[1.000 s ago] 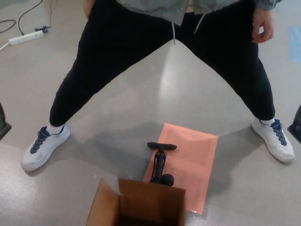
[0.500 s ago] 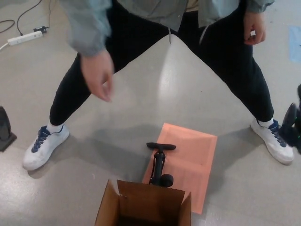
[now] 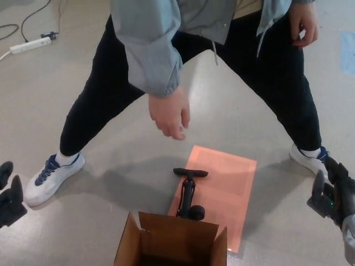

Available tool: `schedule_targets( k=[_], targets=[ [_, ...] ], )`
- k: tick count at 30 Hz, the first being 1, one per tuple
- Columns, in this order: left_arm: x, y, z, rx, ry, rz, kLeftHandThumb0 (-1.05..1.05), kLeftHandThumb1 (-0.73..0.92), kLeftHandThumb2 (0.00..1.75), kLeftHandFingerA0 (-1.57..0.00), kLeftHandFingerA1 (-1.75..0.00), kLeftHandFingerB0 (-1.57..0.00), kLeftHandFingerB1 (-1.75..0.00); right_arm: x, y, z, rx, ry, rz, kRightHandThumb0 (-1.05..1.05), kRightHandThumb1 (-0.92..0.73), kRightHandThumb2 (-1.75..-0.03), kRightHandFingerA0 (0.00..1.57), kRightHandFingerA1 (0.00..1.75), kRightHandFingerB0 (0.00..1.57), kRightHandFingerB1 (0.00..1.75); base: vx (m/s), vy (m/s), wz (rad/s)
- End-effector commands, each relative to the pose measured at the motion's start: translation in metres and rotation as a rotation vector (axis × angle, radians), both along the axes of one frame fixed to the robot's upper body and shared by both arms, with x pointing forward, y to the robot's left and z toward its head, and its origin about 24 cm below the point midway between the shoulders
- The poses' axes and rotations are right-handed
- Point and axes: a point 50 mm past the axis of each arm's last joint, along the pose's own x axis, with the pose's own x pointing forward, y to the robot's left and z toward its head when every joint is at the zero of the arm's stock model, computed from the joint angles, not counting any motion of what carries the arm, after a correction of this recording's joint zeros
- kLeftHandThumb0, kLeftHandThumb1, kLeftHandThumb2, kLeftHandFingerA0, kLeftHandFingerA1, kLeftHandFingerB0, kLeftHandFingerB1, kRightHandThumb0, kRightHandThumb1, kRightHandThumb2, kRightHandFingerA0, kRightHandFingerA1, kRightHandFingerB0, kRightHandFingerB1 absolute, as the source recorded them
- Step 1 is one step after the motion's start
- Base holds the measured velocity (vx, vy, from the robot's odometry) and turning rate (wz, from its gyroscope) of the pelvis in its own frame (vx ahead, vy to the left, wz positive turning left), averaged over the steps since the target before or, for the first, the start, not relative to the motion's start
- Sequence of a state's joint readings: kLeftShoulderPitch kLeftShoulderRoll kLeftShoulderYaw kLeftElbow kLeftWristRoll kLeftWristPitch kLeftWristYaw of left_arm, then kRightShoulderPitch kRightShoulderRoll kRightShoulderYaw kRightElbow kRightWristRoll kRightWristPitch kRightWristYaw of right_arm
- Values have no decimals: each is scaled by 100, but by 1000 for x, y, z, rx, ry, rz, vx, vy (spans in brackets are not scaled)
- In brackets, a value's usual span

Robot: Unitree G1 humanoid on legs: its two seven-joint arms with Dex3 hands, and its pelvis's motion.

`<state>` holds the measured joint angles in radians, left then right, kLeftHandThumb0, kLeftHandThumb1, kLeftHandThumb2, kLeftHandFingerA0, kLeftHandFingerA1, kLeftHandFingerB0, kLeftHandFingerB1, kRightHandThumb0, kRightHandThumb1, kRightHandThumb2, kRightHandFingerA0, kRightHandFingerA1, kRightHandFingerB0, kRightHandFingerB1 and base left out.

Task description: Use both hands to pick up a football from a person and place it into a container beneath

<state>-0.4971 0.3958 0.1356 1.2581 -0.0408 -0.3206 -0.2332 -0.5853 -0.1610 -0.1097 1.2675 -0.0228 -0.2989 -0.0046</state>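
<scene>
No football shows in the head view. An open brown cardboard box (image 3: 172,244) stands at the bottom centre. A person straddles the floor in front of me, one arm in a grey sleeve reaching down with an empty hand (image 3: 169,115) above the orange mat. My left hand (image 3: 10,195) shows at the left edge, its black fingers apart and holding nothing. My right hand (image 3: 331,194) comes in at the right edge near the person's shoe, fingers spread, also empty.
A black hand pump (image 3: 189,191) lies on an orange mat (image 3: 224,188) just behind the box. The person's white shoes (image 3: 52,176) stand wide apart on the grey floor. A white power strip (image 3: 30,44) with cables lies at the top left.
The person's arm has swung down towards the centre, over the mat. Both my hands have come further into view at the left and right edges.
</scene>
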Motion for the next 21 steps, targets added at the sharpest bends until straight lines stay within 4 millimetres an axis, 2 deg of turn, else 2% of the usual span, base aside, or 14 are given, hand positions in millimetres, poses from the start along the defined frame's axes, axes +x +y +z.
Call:
schedule_targets(
  k=[1, 2, 3, 4, 5, 8, 12, 13, 14, 15, 16, 17, 19, 21],
  targets=[
    [-8, 12, 1, 49, 6, 18, -83, 85, 116, -6, -23, -6, -17, -3, -10, -1, 26, 34, 14, -81, -82, -111, 1, 20, 1, 13, 0, 0, 0],
    [-11, 14, -1, 35, 9, 35, -83, 83, 113, -8, -29, -7, -20, -5, -11, -4, 17, 48, 16, -86, -82, -109, 7, 28, 6, 10, 0, 0, 0],
    [-13, 15, -2, 22, 7, 48, -83, 83, 113, -8, -29, -7, -20, -6, -12, -4, 11, 57, 16, -86, -82, -109, 7, 28, 6, 10, 0, 0, 0],
    [-13, 16, -2, 20, 8, 53, -70, 77, 113, -3, -36, -3, -28, -6, -12, -5, 8, 62, 16, -81, -79, -109, 6, 37, 4, 14, 0, 0, 0],
    [-13, 17, -2, 20, 14, 58, -82, 84, 114, -6, -24, -6, -19, -7, -13, -5, 6, 69, 16, -81, -79, -109, 6, 40, 4, 14, 0, 0, 0],
    [-13, 18, -1, 19, 18, 61, -86, 86, 115, -8, -21, -7, -16, -7, -14, -6, -11, 81, 15, -81, -79, -109, 6, 39, 5, 14, 0, 0, 0],
    [-12, 20, 1, 29, 3, 80, -81, 83, 113, -7, -30, -7, -21, -9, -14, -8, -42, 99, 29, -82, -79, -109, 8, 43, 2, 15, 0, 0, 0],
    [-12, 20, 1, 33, 2, 84, -71, 77, 112, -3, -37, -3, -28, -10, -15, -8, -54, 100, 33, -80, -79, -110, 9, 44, 0, 17, 0, 0, 0],
    [-12, 19, 1, 34, 0, 85, -71, 77, 112, -3, -37, -3, -28, -10, -16, -8, -62, 102, 32, -80, -79, -110, 9, 44, 0, 17, 0, 0, 0],
    [-12, 19, 1, 37, 1, 84, -75, 92, 74, -10, -29, -6, -22, -11, -17, -9, -63, 106, 31, -80, -77, -109, 15, 47, 0, 18, 0, 0, 0],
    [-12, 19, 0, 41, 1, 81, -75, 92, 74, -10, -29, -6, -22, -12, -17, -10, -63, 111, 30, -80, -77, -109, 15, 47, 0, 18, 0, 0, 0],
    [-12, 19, 1, 63, 3, 78, -70, 77, 113, -3, -37, -3, -29, -11, -17, -9, -54, 110, 25, -80, -77, -109, 12, 46, 0, 18, 0, 0, 0],
    [-13, 19, 0, 69, 6, 79, -70, 77, 113, -3, -36, -2, -29, -11, -16, -9, -51, 111, 27, -80, -77, -109, 7, 42, 4, 18, 0, 0, 0],
    [-13, 19, 1, 68, 2, 80, -70, 77, 112, -3, -38, -2, -29, -10, -16, -9, -50, 109, 28, -83, -79, -109, 9, 44, 4, 15, 0, 0, 0]
  ],
)
